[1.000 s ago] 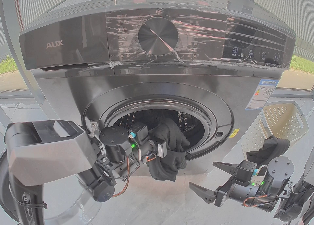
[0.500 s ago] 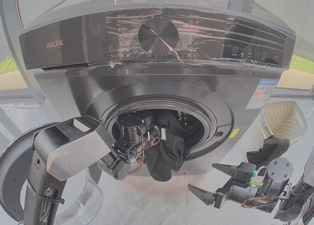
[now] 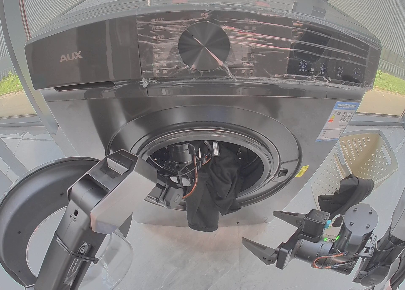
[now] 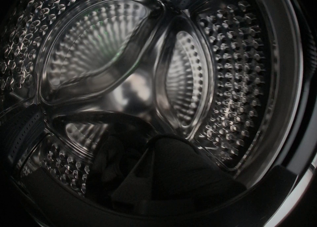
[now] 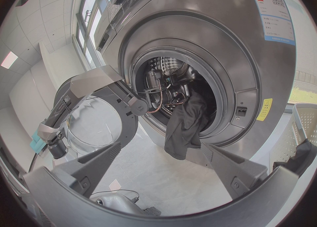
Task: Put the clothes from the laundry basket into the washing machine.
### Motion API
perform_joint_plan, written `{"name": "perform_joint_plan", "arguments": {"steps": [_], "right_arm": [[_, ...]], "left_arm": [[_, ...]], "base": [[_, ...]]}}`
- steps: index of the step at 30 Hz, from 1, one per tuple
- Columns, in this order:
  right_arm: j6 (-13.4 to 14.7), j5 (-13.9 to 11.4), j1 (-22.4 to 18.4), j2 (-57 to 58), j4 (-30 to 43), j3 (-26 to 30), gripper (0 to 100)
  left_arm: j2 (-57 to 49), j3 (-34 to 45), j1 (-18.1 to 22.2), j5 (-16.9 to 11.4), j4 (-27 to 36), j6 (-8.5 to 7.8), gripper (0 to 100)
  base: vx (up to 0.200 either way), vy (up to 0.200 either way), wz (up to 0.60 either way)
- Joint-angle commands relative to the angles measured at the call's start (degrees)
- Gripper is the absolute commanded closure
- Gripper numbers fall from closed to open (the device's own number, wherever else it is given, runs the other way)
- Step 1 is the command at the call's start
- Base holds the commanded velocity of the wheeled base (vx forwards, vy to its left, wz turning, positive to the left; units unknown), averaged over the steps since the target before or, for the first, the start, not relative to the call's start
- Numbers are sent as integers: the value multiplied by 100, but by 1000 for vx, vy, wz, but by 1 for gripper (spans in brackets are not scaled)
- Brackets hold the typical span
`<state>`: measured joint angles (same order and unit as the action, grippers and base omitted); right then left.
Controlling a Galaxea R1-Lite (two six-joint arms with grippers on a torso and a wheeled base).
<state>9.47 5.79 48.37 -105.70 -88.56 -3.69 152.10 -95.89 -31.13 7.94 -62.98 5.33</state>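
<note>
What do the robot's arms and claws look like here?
The left arm has a boxy silver-grey link, black joints and an orange cable. The right claw has two black tapered fingers on a black wrist with a green light.

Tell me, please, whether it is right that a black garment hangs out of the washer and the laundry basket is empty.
Not empty: the head view shows dark clothes draped over the laundry basket. The black garment does hang out of the washer.

We see a gunmetal-grey washing machine (image 3: 105, 111), a black garment (image 3: 211, 202), a cream, hole-patterned laundry basket (image 3: 367, 156) and a dimpled silver drum (image 4: 231, 72).
</note>
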Motion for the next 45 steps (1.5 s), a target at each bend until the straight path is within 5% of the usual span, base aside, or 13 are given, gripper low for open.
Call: {"name": "perform_joint_plan", "arguments": {"steps": [1, 7, 8, 18, 30, 45], "right_arm": [[2, 1, 14, -12, -3, 0, 0], [2, 1, 23, -12, -3, 9, 0], [2, 1, 23, -12, -3, 9, 0], [2, 1, 23, 15, -3, 27, 0], [2, 1, 76, 24, -3, 27, 0], [2, 10, 181, -3, -3, 35, 0]], "left_arm": [[426, -747, 169, 252, 295, 12, 100], [373, -624, 178, 261, 304, 12, 100], [373, -624, 178, 261, 304, 12, 0], [-664, 1029, 2, 226, 787, 91, 0], [-1605, 2637, -437, -539, 1138, 74, 0], [-726, 2057, -385, -600, 1121, -14, 0]], "base": [[0, 0, 0], [0, 0, 0], [0, 0, 0], [0, 0, 0], [0, 0, 0], [0, 0, 0]]}}
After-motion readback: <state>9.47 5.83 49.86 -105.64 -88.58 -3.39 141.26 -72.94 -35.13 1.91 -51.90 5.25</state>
